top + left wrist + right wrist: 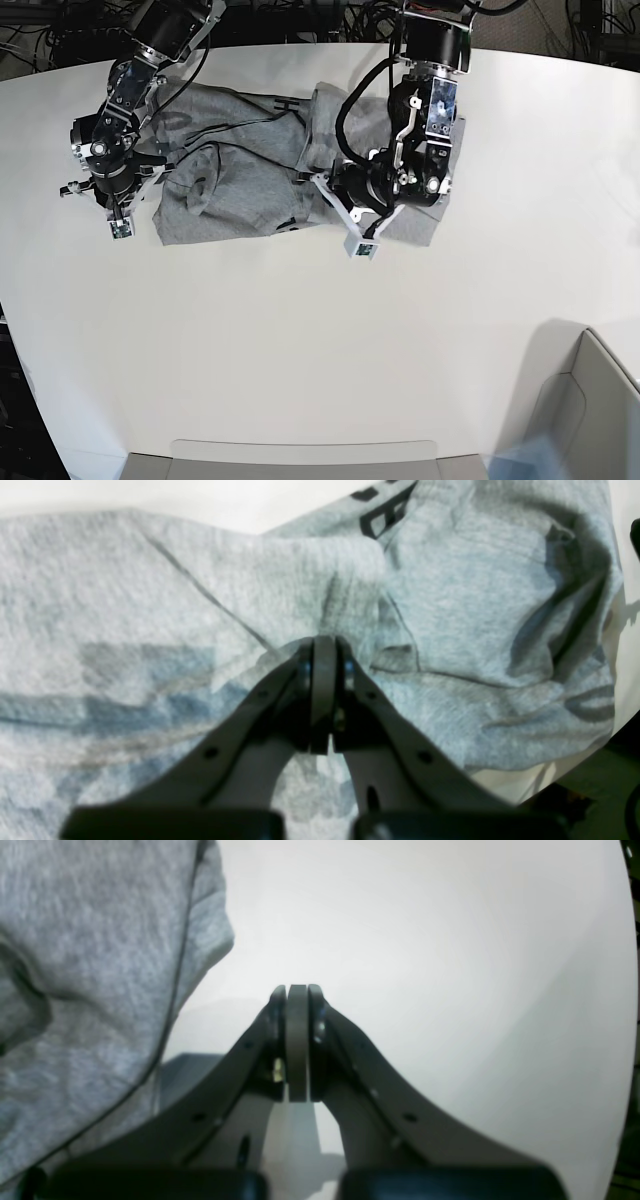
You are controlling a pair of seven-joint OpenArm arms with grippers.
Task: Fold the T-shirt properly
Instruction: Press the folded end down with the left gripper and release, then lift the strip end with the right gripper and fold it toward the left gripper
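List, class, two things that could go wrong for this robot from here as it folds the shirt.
1. The T-shirt lies bunched and creased, so any fold made now would likely lock wrinkles in.
2. The left gripper is shut well above the fabric; coming down still shut could push the cloth. The right gripper is shut beside the shirt over bare table.

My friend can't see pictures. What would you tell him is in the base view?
A crumpled grey T-shirt lies bunched on a white table. Two black robot arms lean over it from the far edge: the left gripper is raised over the shirt's right end, and the right gripper is at the shirt's left edge.
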